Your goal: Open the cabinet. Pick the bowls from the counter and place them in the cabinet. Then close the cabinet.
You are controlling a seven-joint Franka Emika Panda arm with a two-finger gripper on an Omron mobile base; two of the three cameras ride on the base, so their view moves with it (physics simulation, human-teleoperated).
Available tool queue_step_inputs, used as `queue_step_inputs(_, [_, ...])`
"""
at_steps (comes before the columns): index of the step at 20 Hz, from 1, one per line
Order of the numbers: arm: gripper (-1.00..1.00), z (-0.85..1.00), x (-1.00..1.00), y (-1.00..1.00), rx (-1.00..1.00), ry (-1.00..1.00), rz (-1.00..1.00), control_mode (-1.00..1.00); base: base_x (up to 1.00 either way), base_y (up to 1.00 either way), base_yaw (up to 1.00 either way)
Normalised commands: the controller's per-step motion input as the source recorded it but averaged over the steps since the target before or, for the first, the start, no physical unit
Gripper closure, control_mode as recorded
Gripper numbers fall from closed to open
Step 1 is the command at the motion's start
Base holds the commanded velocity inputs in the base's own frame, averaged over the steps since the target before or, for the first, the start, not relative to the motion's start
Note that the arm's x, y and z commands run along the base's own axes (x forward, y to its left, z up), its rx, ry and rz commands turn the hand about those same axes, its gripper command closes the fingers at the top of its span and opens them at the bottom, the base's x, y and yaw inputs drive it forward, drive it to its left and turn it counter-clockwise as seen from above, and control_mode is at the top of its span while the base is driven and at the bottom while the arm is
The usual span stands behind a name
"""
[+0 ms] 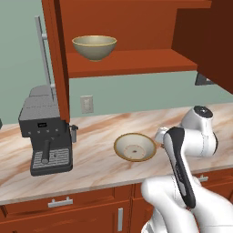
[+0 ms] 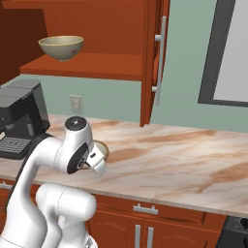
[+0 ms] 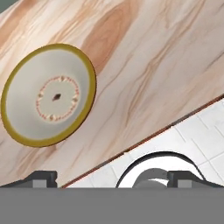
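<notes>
Shallow bowl (image 1: 134, 147) on counter (image 1: 91, 159)

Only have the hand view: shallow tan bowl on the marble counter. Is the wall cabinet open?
Observer: Yes, both doors of the red-brown wooden wall cabinet stand open.
Operator: Other bowl?
Observer: The deep rounded tan bowl already sits on the cabinet shelf.
Operator: Anything beside the shallow one?
Observer: A dark grey espresso machine stands apart from the shallow tan bowl on the marble counter.
Operator: Gripper near it?
Observer: The gripper, open, hangs beside the bowl.
</notes>
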Motion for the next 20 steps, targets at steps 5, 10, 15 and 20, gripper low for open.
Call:
queue_step_inputs(5, [-1.0, -0.05, 0.02, -0.01, 0.15, 0.0, 0.01, -1.0, 0.0, 0.0, 0.0])
queue_step_inputs(10, [-1.0, -0.04, 0.06, 0.0, 0.12, -0.02, 0.01, -1.0, 0.0, 0.0, 0.0])
queue_step_inputs(15, [-1.0, -0.07, 0.14, 0.0, 0.03, -0.08, 0.0, -1.0, 0.0, 0.0, 0.0])
queue_step_inputs(20, [-1.0, -0.08, 0.23, 0.0, 0.0, -0.12, 0.0, -1.0, 0.0, 0.0, 0.0])
